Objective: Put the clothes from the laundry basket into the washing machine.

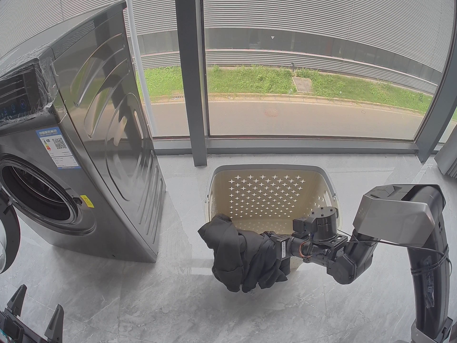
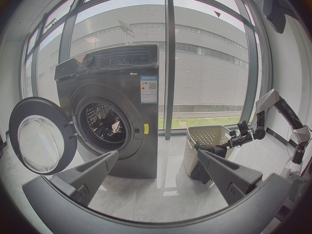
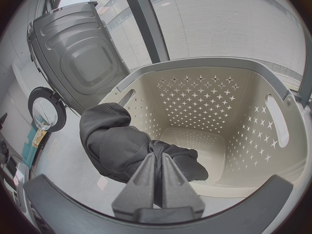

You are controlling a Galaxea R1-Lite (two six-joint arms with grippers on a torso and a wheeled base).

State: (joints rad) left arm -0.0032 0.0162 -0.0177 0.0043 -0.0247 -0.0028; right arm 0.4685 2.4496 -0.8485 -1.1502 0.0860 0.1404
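Observation:
A black garment (image 1: 243, 256) hangs over the near rim of the cream laundry basket (image 1: 271, 191), draped down its outside. My right gripper (image 1: 275, 245) is shut on the garment (image 3: 117, 140) at the basket's near left corner, its fingertips (image 3: 150, 161) pinching a bunched fold. The basket (image 3: 208, 114) looks bare inside. The grey washing machine (image 1: 81, 139) stands at the left with its round door (image 2: 40, 135) swung open and the drum (image 2: 104, 122) showing. My left gripper (image 2: 156, 158) is open and holds nothing, low at the front left (image 1: 35, 310), facing the machine.
A tall window with a dark vertical post (image 1: 193, 72) runs along the back behind machine and basket. Pale marble floor (image 1: 166, 301) lies open between the machine and the basket. The right arm (image 2: 276, 111) reaches in from the right over the basket.

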